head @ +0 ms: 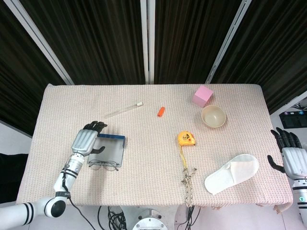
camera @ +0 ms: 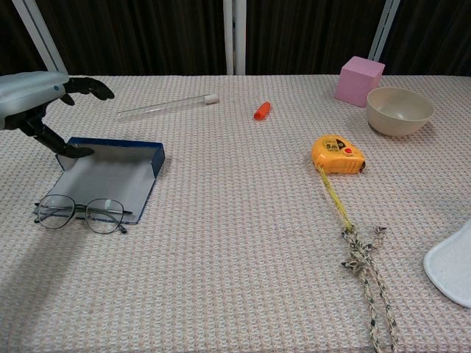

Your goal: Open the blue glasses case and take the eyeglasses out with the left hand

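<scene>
1. Head view: My left hand (head: pixel 87 139) hovers with fingers spread and nothing in its grasp, above the left end of the glasses case (head: pixel 111 149), which lies open and flat on the woven tablecloth (head: pixel 144 182).
2. Head view: The eyeglasses (head: pixel 102 165) lie across the near edge of the case, partly over its lining, lenses toward the table's front.
3. Head view: My right hand (head: pixel 290 155) hangs off the table's right edge, fingers apart and empty, well apart from the white slipper (head: pixel 231 173).
4. Head view: A clear tube (head: pixel 122 110) and an orange cap (head: pixel 161 111) lie at the far side; a pink block (head: pixel 202 96) stands just behind a beige bowl (head: pixel 213 116); a yellow tape measure (head: pixel 186 138) trails its strip down to a knotted rope (head: pixel 187 181).
5. Chest view: My left hand (camera: pixel 37 95) enters at the left edge, fingers stretched forward, the thumb reaching down toward the case's (camera: pixel 110 173) far rim; I cannot tell whether it touches.
6. Chest view: The case shows its pale lining, blue rim raised along the back. The eyeglasses (camera: pixel 77 213) sit folded open at its front lip.
7. Chest view: The tape measure (camera: pixel 338 154), rope (camera: pixel 364 257), bowl (camera: pixel 398 110), block (camera: pixel 359 81), cap (camera: pixel 262 110) and tube (camera: pixel 168 106) spread across the cloth; the slipper's (camera: pixel 450 265) heel shows at the right edge.
</scene>
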{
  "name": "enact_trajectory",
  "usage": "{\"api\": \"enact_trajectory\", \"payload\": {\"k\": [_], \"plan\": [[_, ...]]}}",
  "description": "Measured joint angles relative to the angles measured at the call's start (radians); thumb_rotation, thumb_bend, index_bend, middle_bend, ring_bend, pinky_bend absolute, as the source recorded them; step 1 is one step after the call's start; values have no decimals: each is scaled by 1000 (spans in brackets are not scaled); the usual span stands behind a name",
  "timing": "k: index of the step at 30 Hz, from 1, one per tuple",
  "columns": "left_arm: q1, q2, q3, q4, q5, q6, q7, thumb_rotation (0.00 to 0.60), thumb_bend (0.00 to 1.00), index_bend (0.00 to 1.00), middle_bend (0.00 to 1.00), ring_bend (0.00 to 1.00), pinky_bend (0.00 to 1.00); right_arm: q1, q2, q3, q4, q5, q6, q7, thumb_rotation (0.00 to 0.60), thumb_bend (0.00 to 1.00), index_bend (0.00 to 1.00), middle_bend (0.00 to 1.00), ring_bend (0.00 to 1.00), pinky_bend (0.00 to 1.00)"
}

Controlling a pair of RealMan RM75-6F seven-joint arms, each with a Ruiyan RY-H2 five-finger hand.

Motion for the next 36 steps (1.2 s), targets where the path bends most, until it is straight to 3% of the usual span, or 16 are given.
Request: {"api": "enact_trajectory", "payload": {"k": [6, 10, 18, 28, 36], "plan": [[18, 143, 59, -250, -100, -16, 116, 600, 278, 297, 146, 81, 187, -1, 0, 0, -1, -4, 6, 2, 600, 333, 0, 0, 0, 0], [44, 170, 124, -297, -97, 17, 178, 600, 286, 299, 170, 83, 189, -1, 2, -1, -4, -6, 6, -2, 600, 334, 0, 0, 0, 0], [112, 62, 193, -204, 38, 112, 196, 600, 297, 301, 199, 112, 208, 0, 3, -3, -14, -8, 6, -15, 600, 334, 0, 0, 0, 0], [150, -67, 201, -6, 128, 142, 148, 600, 313, 326, 201, 112, 208, 1, 4, -3, -17, -6, 3, -20, 600, 333, 0, 0, 0, 0], [155, -110, 185, 38, 134, 101, 111, 600, 317, 338, 203, 112, 209, 1, 1, -4, -9, -1, -3, -16, 600, 333, 0, 0, 0, 0]]}}
